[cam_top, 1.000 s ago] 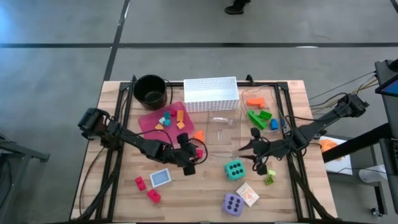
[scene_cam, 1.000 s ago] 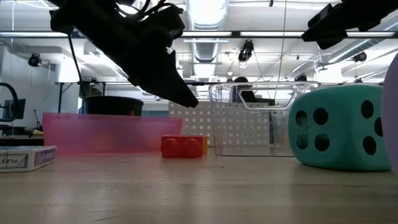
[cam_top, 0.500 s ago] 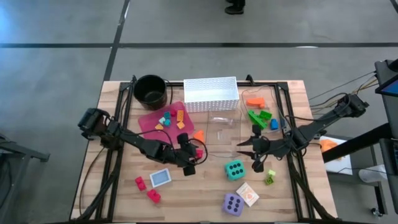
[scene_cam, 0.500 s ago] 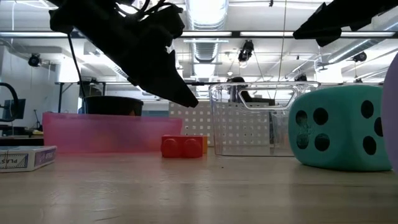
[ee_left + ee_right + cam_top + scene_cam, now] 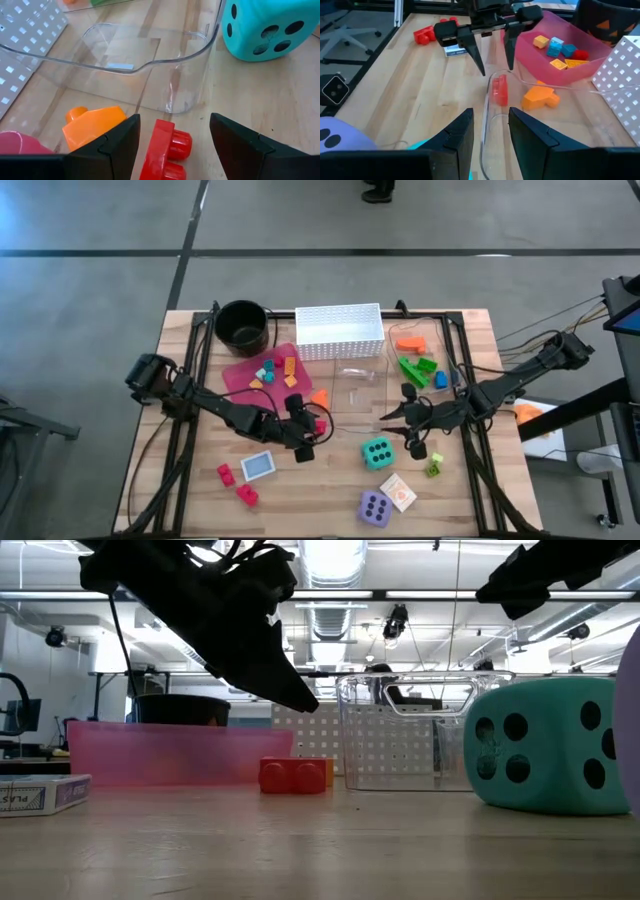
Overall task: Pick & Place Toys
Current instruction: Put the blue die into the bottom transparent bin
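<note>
Pink tray (image 5: 240, 375) with yellow, blue, orange bricks (image 5: 559, 51). Teal die (image 5: 377, 452), dark dots. Purple die (image 5: 375, 508), dotted too. Red brick (image 5: 165, 151), orange brick (image 5: 94, 123), white perforated basket (image 5: 339, 330), black pot (image 5: 243, 326).

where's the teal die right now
In the high view the teal die sits right of the table's centre, below the right gripper and above the purple die.

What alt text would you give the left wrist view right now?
The left gripper hovers with open jaws on either side of a red brick lying on the wooden table. An orange brick sits beside it, a clear plastic bin lies just beyond, and a teal die is farther off.
</note>
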### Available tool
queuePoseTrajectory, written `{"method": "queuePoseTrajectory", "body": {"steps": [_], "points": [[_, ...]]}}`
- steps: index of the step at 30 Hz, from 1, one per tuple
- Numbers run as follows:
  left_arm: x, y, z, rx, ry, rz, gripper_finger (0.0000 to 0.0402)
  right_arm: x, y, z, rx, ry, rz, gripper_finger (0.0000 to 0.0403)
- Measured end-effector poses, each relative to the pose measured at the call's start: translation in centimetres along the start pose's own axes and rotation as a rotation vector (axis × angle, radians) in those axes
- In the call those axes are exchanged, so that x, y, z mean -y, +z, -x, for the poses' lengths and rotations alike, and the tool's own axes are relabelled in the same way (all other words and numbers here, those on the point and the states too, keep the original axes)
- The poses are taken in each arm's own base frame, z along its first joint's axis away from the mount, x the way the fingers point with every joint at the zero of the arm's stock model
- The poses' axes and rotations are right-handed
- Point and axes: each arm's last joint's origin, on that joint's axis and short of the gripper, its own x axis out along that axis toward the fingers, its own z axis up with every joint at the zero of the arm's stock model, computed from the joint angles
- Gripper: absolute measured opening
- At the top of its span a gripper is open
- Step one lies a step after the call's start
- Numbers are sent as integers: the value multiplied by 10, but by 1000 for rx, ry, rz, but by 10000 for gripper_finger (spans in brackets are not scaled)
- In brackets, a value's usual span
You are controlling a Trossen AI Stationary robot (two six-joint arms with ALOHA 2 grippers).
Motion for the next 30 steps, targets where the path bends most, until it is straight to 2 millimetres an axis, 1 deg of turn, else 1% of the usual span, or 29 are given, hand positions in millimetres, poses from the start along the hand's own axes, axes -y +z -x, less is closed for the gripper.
{"method": "queuePoseTrajectory", "body": {"steps": [4,10,14,15,18,20,23,24,26,28,30], "points": [[0,0,0,0,0,0,242,0,0,0,2,0,-39,121],[0,0,0,0,0,0,242,-5,-1,1,-8,45,-196,121],[0,0,0,-1,0,0,242,-11,-4,-1,-28,55,-212,121],[0,0,0,-1,0,0,242,-12,-6,-3,-40,47,-208,121],[0,0,0,-1,0,0,242,-13,-14,-8,-71,-50,-188,121],[0,0,0,-1,0,0,242,-15,-15,-12,-61,-80,-214,121],[0,0,0,-1,0,0,242,-17,-16,-17,-101,-104,-248,123],[0,0,0,-1,0,0,242,-18,-15,-18,-116,-112,-255,128],[0,0,0,-1,0,0,242,-19,-11,-19,-163,-137,-258,150],[0,0,0,-1,0,0,242,-21,-6,-20,-212,-161,-247,186],[0,0,0,-1,0,0,242,-25,1,-22,-251,-166,-221,230]]}}
